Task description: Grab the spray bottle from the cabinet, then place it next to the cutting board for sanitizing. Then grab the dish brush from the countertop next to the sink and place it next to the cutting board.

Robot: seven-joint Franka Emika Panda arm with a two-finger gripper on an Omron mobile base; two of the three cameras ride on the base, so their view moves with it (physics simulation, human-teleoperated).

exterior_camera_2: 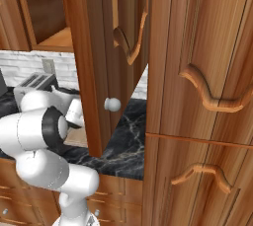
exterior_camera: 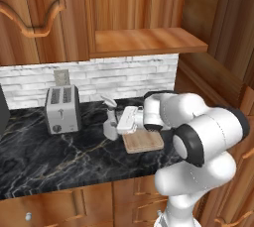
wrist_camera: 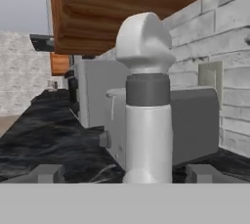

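Pale grey spray bottle (exterior_camera: 110, 119) stands beside the cutting board (exterior_camera: 143, 141), claw (wrist_camera: 126, 173) released; dish brush remains to fetch.

One spray bottle (exterior_camera: 110, 120) stands on the one black counter (exterior_camera: 44, 156), with one cutting board (exterior_camera: 144, 142) and one toaster (exterior_camera: 62, 108), whose top has two slots. One wall outlet (exterior_camera: 62, 77) sits in the white brick wall behind. One open cabinet (exterior_camera: 149, 40) recess shows above, and one round knob (exterior_camera_2: 112, 104) on its open door.
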